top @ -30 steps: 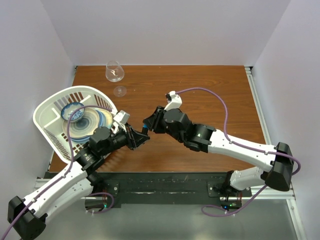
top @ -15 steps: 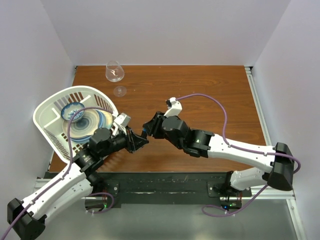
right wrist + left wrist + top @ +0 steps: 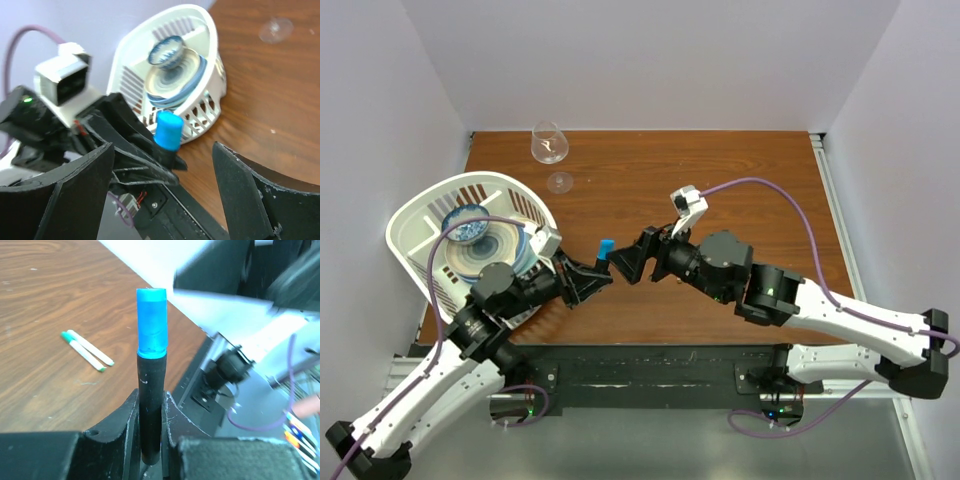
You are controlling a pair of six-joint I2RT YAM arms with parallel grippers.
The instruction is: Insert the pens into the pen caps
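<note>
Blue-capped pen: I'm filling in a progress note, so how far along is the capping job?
Done, it seems: the blue cap sits on a dark pen, and two green-ended white pens lie side by side on the table, apparently capped, though too small to confirm. In hand: the left tool is shut on the dark pen; the right tool stands open facing it. Left: probably only setting this pen down.

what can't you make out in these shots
- Whether the green pens are capped: left wrist view, too small. The top view does not show them at all.
- The dishes in the basket: right wrist view, blurred.
- How far the blue cap is seated: top view, too small.
</note>
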